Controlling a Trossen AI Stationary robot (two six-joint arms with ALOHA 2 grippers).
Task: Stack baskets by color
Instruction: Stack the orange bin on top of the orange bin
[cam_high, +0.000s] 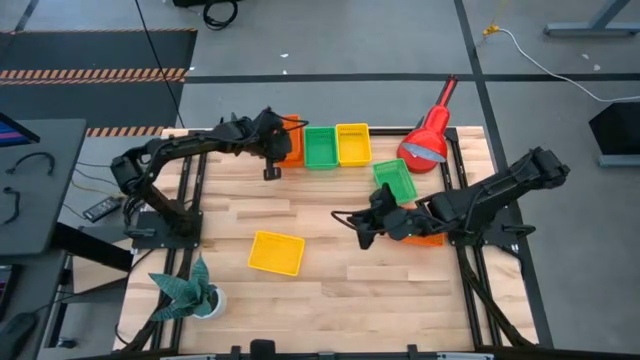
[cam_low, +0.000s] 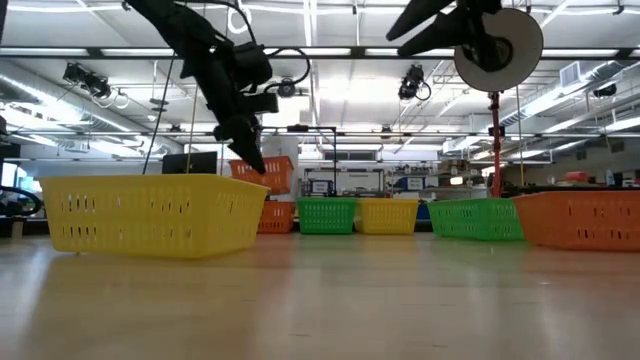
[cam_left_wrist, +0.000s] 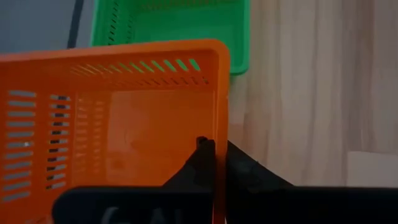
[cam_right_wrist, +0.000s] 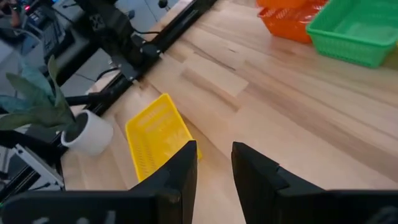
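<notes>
My left gripper (cam_high: 277, 150) is at the table's far left, shut on an orange basket (cam_low: 268, 172) that hangs in the air above another orange basket (cam_low: 277, 216) resting on the table. Beside them at the far edge stand a green basket (cam_high: 321, 147) and a yellow basket (cam_high: 353, 143). A second green basket (cam_high: 394, 180) sits askew to their right. My right gripper (cam_right_wrist: 214, 168) hovers open over the table's middle right, holding nothing. Ahead of it a yellow basket (cam_right_wrist: 158, 140) lies near the front. An orange basket (cam_high: 428, 238) shows partly under the right arm. My left gripper pinches one side wall of the orange basket (cam_left_wrist: 216, 134) near a corner, one finger (cam_left_wrist: 198, 163) inside the basket and the other outside. The fingers slant down from the table's left side. The basket is lifted clear, roughly level, open side up.
A red cone-shaded lamp (cam_high: 428, 140) lies at the far right. A potted plant (cam_high: 190, 290) in a white pot stands at the near left corner. Bare wood lies between the far row of baskets and the near yellow basket (cam_high: 277, 252).
</notes>
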